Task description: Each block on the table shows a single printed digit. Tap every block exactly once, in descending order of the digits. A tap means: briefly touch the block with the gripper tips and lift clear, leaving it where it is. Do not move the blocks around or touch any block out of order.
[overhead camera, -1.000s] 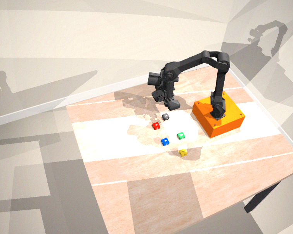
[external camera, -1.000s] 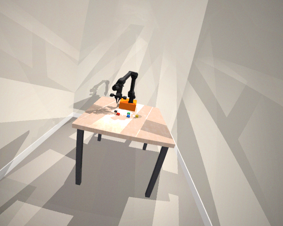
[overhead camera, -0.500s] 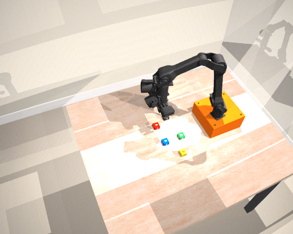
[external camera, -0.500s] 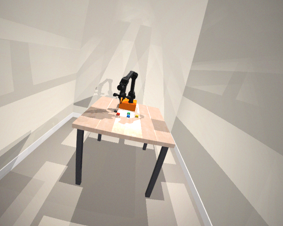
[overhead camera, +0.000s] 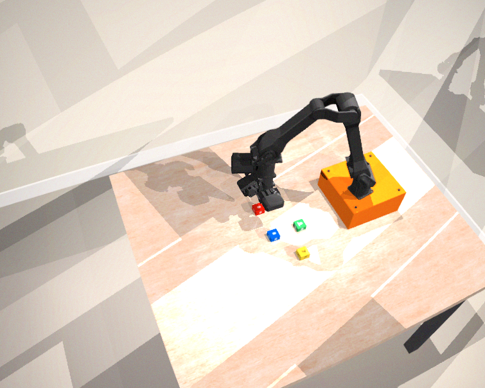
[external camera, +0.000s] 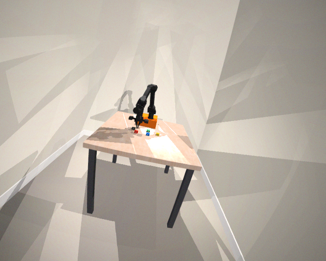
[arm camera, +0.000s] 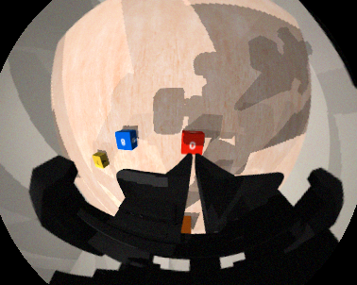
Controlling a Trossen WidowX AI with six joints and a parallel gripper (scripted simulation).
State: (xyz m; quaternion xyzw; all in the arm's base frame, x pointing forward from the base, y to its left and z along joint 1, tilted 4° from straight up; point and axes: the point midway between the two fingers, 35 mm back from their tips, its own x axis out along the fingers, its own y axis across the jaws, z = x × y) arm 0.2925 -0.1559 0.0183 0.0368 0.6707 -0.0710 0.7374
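My gripper [external camera: 137, 127] [arm camera: 193, 157] is shut and empty, its tips just above and beside the red block [overhead camera: 258, 209] [external camera: 135, 131] [arm camera: 193, 140], which shows a 0 in the wrist view. The blue block [overhead camera: 273, 235] [external camera: 147, 134] [arm camera: 126, 140] shows what looks like an 8 or 9. The green block [overhead camera: 300, 225] [external camera: 147, 131] is hidden in the wrist view. The yellow block [overhead camera: 302, 252] [external camera: 157, 134] [arm camera: 100, 159] has a digit too small to read. A black block [external camera: 133, 128] sits behind the red one; the top view and the wrist view do not show it.
The orange base box [overhead camera: 342, 202] [external camera: 150, 123] carries the arm at the back of the wooden table [overhead camera: 217, 354] [external camera: 115, 148]. Blue, green and yellow stand in a loose group to one side of red. Strong light patches and arm shadows cross the table top.
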